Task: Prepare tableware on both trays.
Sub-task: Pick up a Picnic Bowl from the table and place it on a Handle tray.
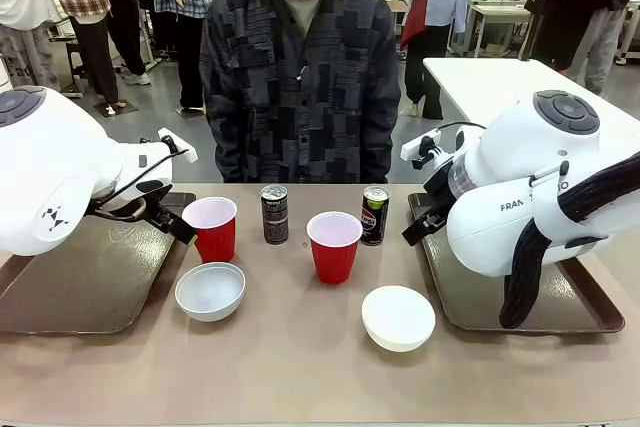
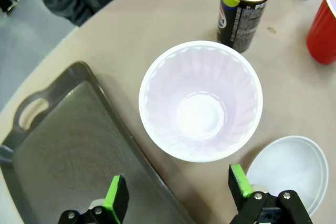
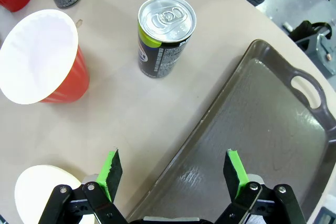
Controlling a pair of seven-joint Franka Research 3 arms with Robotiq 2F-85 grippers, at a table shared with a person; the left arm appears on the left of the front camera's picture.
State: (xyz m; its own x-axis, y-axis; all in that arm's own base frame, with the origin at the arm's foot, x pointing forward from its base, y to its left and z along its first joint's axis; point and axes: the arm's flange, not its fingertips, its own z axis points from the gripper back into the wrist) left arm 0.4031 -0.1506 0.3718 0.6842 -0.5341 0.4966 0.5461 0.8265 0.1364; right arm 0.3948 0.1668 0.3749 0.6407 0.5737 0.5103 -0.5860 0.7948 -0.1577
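Note:
Two dark brown trays lie at the table's sides, one left and one right. Between them stand two red cups, two white bowls and two dark Pepsi cans. My left gripper hangs open just left of the left cup, by the tray's rim. My right gripper is open over the right tray's edge, short of the nearer can and beside the second cup. Neither holds anything.
A person in a dark patterned shirt stands at the far side of the table, hands out of sight. Both tray surfaces are bare. A bowl lies just right of my left fingers; another bowl lies left of my right fingers.

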